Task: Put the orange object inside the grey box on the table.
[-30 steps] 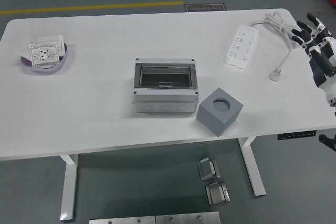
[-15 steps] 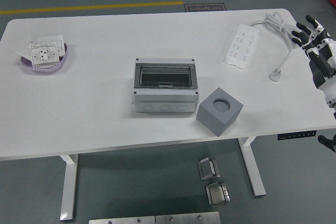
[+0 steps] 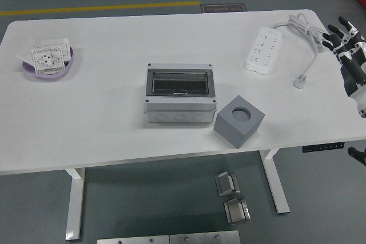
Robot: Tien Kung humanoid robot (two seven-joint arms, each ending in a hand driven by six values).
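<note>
A grey box (image 3: 180, 94) with a clear hinged lid, shut, sits at the middle of the white table (image 3: 103, 118). A grey cube (image 3: 239, 121) with a round hole in its top stands just right of it, near the front edge. No orange object shows anywhere in the head view. My right hand (image 3: 343, 35) hangs at the table's far right edge with fingers spread, holding nothing, well away from the box. My left arm is out of view.
A white power strip (image 3: 263, 49) with a cable and plug (image 3: 301, 82) lies at the back right. A purple dish (image 3: 50, 64) holding white socket plates sits at the far left. Metal parts lie on the floor under the table.
My right hand has drifted a little further right, toward the picture's edge. Nothing on the table has moved.
</note>
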